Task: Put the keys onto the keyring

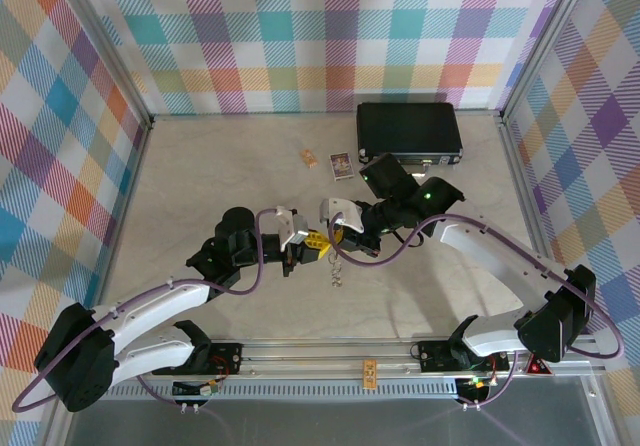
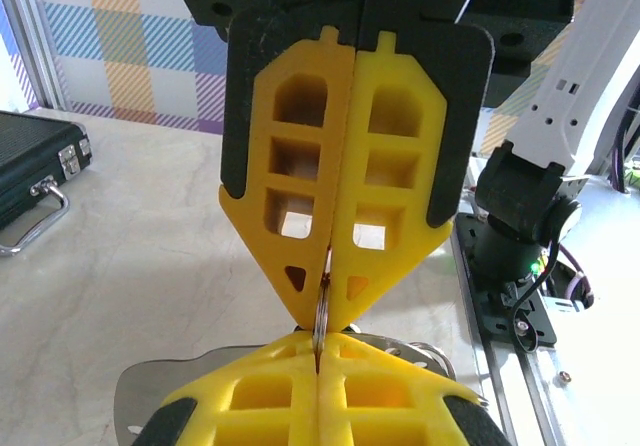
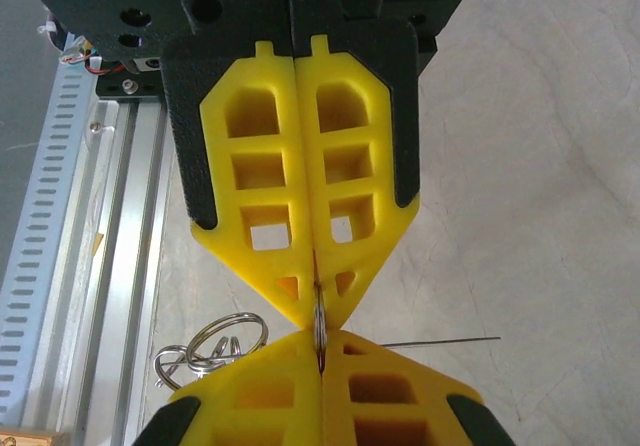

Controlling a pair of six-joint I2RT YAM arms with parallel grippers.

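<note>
My left gripper [image 2: 318, 344] and right gripper [image 3: 320, 342], tips meeting, both pinch the keyring [image 2: 322, 304] on the near side of the black case [image 1: 409, 132], keys [image 1: 337, 271] dangling below; mid-threading, I reckon, so next comes prying the coil open.

I record on my pale tabletop [image 1: 200, 186] a closed black case [image 1: 409, 132] far right, a small printed card [image 1: 342, 165] just beside its near-left corner, and a tan scrap [image 1: 309, 158] further left.
</note>
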